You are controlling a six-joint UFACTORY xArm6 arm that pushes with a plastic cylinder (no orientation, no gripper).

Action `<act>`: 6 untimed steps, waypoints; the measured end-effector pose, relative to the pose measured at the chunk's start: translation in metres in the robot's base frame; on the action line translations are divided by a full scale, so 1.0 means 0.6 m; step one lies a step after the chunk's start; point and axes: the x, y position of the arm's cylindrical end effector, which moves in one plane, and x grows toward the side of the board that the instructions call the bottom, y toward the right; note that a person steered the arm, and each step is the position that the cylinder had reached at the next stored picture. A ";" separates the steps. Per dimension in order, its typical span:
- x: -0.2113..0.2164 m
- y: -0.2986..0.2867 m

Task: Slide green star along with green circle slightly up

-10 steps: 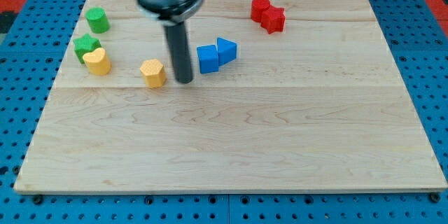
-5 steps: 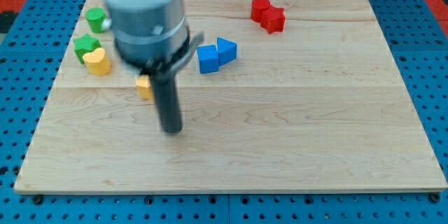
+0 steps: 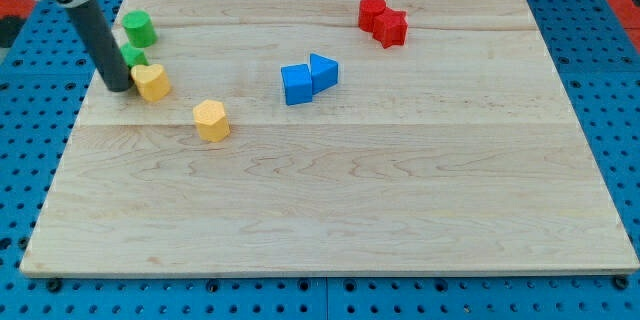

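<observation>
The green circle (image 3: 139,28) sits near the board's top left. The green star (image 3: 131,57) lies just below it, mostly hidden behind my rod. My tip (image 3: 117,87) rests on the board at the star's lower left, touching or nearly touching it. A yellow heart (image 3: 152,82) lies right of my tip, against the star's lower right.
A yellow hexagon (image 3: 211,120) lies below and right of the heart. A blue cube (image 3: 297,85) and a blue triangle (image 3: 323,71) sit together mid-board. Two red blocks (image 3: 383,19) touch at the top right. The wooden board (image 3: 330,210) ends close to my tip's left.
My tip swept from mid-board near the yellow hexagon to the far left beside the green star. The yellow heart shifted slightly right and the hexagon slightly down.
</observation>
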 end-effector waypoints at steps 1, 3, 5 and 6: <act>-0.038 -0.011; -0.081 -0.013; -0.015 0.115; -0.021 0.096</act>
